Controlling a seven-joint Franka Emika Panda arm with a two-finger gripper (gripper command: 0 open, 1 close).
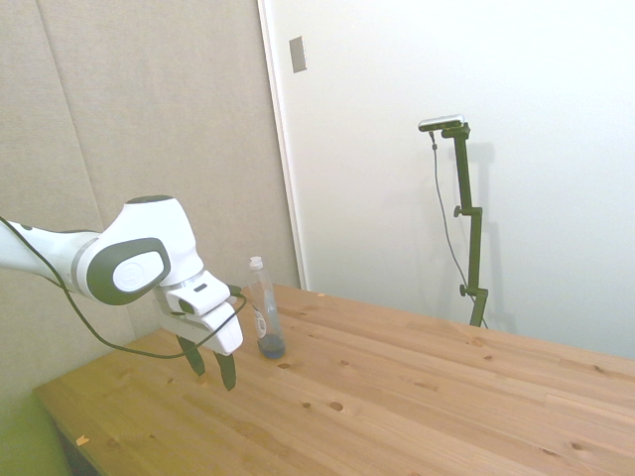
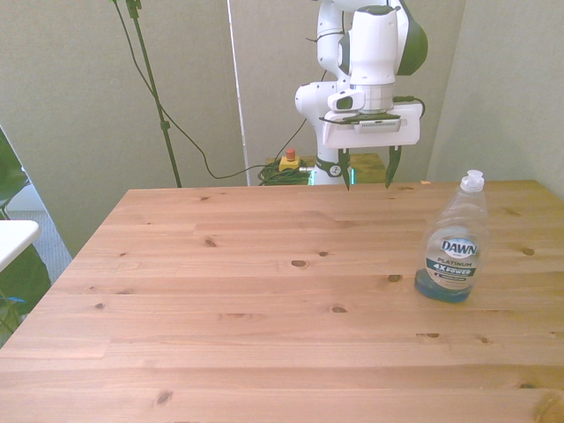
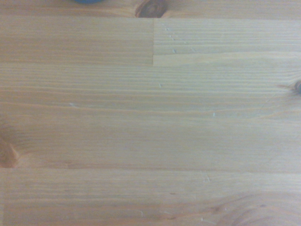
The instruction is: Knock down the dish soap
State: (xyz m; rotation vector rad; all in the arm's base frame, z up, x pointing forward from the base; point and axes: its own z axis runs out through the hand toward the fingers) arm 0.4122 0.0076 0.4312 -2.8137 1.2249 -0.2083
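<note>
The dish soap [image 2: 454, 248] stands upright on the wooden table [image 2: 264, 291] near the front view's right edge. It is a slim clear bottle with a white cap, a blue label and dark blue liquid at its base. In the side view the dish soap [image 1: 264, 309] stands just beyond the arm. My gripper [image 2: 367, 167] hangs open above the table's far edge, fingers pointing down, nothing between them. In the side view the gripper [image 1: 211, 365] hovers a little above the wood. A sliver of the bottle's blue base [image 3: 88, 1] shows in the wrist view.
A white wall and a beige panel stand behind the table. A red and yellow button box [image 2: 288, 161] and cables lie on a wooden stand behind the table. A white surface's edge [image 2: 13, 236] shows at the front view's left.
</note>
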